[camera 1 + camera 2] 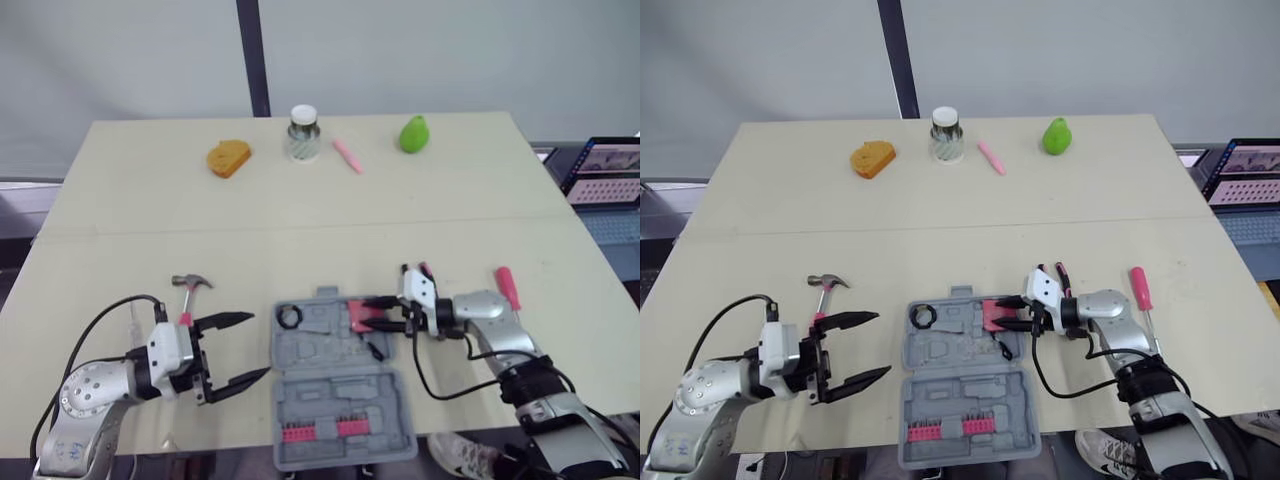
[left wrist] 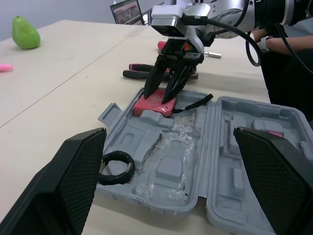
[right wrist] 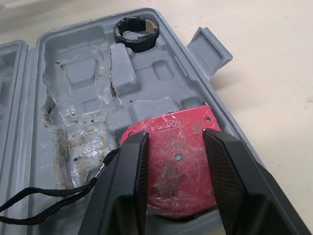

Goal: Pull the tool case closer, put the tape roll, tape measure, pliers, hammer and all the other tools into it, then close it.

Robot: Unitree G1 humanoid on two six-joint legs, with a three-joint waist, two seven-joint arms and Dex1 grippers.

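The grey tool case [image 1: 345, 385] lies open near the table's front edge. A black tape roll [image 1: 289, 317] sits in the far left pocket of its tray. My right gripper [image 1: 366, 312] reaches in from the right, shut on the red tape measure [image 3: 173, 142], which rests at the tray's right edge with its black strap trailing inside. To the left of the case my left gripper [image 1: 258, 345] hangs open and holds nothing. The hammer [image 1: 188, 290] lies just behind it. Pliers [image 1: 1058, 270] lie behind my right wrist, and a pink-handled screwdriver [image 1: 507, 287] lies farther right.
Pink bits [image 1: 320, 430] line the case lid nearest me. Along the far side of the table stand an orange object [image 1: 228, 157], a jar [image 1: 303, 133], a pink pen [image 1: 347, 155] and a green pear [image 1: 414, 133]. A laptop [image 1: 605, 170] sits off the table's right edge.
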